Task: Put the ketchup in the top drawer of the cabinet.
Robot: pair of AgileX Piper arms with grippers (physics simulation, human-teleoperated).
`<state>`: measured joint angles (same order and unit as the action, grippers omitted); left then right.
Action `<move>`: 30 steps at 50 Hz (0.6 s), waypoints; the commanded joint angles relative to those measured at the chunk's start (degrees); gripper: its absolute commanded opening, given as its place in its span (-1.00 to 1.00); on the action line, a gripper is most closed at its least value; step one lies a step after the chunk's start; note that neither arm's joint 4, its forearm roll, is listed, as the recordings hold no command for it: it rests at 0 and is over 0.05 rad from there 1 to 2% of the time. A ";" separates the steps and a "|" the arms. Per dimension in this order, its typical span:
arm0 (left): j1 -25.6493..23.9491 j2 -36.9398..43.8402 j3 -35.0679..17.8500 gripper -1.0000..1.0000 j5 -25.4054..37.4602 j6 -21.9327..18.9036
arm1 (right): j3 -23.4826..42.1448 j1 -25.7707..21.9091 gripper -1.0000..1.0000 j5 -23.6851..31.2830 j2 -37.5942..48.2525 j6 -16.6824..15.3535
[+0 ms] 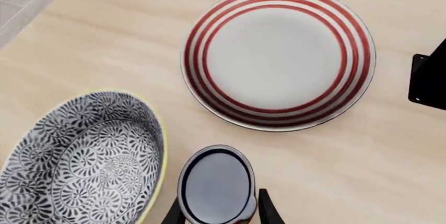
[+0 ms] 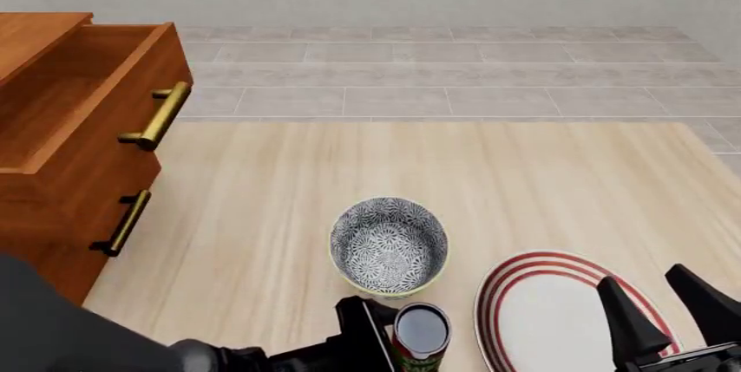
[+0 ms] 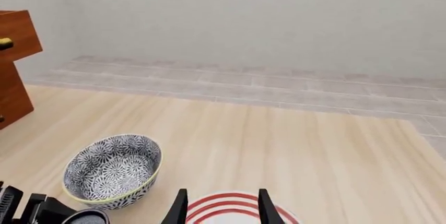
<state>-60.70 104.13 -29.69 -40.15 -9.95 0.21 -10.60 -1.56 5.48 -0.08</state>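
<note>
The ketchup is a small can with a dark shiny top, standing upright at the table's near edge just in front of the patterned bowl. My left gripper is shut on the ketchup, its two fingers pressed against the can's sides in the left wrist view. The cabinet stands at the far left. Its top drawer is pulled out, with its brass handle facing the table. My right gripper hangs open over the striped plate, with nothing between its fingers.
A patterned bowl sits mid-table, right behind the can. A white plate with red rings lies at the near right. The lower drawer's handle is shut against the cabinet front. Bare wood lies between bowl and cabinet.
</note>
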 commanded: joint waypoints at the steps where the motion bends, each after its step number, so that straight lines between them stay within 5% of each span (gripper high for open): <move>1: 0.74 1.29 -0.75 1.00 -0.69 -0.23 | -0.14 -0.43 1.00 -0.23 0.54 -0.06; 6: 0.53 0.51 -0.56 1.00 -0.52 0.31 | -0.18 -0.53 1.00 -0.90 1.32 -0.14; 7: 0.66 0.36 -0.48 -1.00 -0.55 0.38 | -0.18 -0.55 1.00 -0.92 1.38 -0.19; 30: 0.57 -7.94 0.04 -1.00 3.63 -2.41 | -0.19 -1.00 1.00 -1.36 2.31 -0.39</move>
<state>-59.97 100.18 -29.32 -38.89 -10.33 0.04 -11.37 -2.59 7.21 -0.37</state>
